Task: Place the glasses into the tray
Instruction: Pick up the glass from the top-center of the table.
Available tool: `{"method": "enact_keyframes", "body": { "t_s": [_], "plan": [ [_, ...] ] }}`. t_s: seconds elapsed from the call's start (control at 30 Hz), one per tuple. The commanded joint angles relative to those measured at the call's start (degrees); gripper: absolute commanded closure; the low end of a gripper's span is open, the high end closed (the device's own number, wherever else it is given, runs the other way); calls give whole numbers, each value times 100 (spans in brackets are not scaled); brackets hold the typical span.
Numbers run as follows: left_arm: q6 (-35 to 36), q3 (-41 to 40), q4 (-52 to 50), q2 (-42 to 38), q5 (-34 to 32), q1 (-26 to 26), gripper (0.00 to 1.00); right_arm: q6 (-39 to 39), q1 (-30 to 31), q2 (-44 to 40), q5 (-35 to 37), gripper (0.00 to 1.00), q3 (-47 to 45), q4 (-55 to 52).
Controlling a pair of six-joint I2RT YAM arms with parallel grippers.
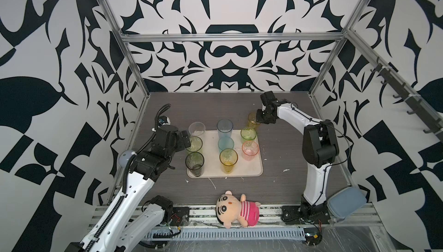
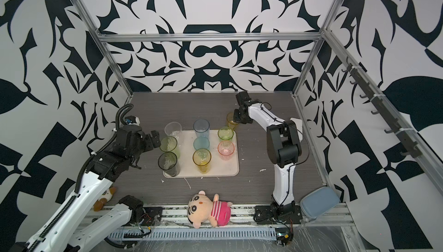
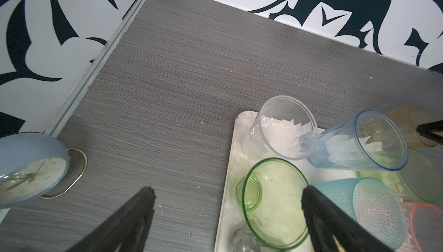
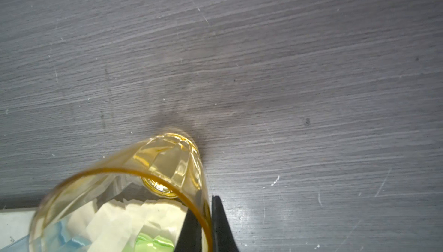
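One yellow glass [image 1: 251,118] upright beyond tray [image 1: 251,167], mouth up, rim wall clamped by right pincer [image 4: 203,204]; left pincer [image 3: 227,188] apart

Both top views: looking down from high above the near edge toward the far wall, wide enough for the whole grey tabletop [image 1: 287,147], both arms, the beige tray [image 1: 249,167] and the plush doll [image 1: 236,208] on the near rail; nearly the same field, shifted slightly sideways. Left wrist: aimed steeply down, close, over the tray's far left corner out to a blue clock [image 3: 28,169]. Right wrist: very close, facing down at tabletop past the far yellow glass [image 4: 167,162]. Shared by both wrist views: that glass and the tray's far edge.
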Motion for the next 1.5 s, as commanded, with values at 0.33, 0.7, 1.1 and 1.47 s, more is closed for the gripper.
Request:
{"method": "enact_keyframes", "body": {
  "t_s": [0.33,0.7,1.1,1.47],
  "plan": [
    [-94,48,-1,-90,8,-21,1,-328,-16,-856,429,100,105,-469],
    [-62,129,-74,-204,3,-18,1,-600,-12,-1810,758,100,-87,-1136],
    [-176,167,-155,-253,12,-19,1,-850,-16,-3423,1168,100,-1003,-1965],
    [-359,228,-355,-159,55,-20,1,-662,-3,-4843,687,100,-1908,-2673]
  ]
}}
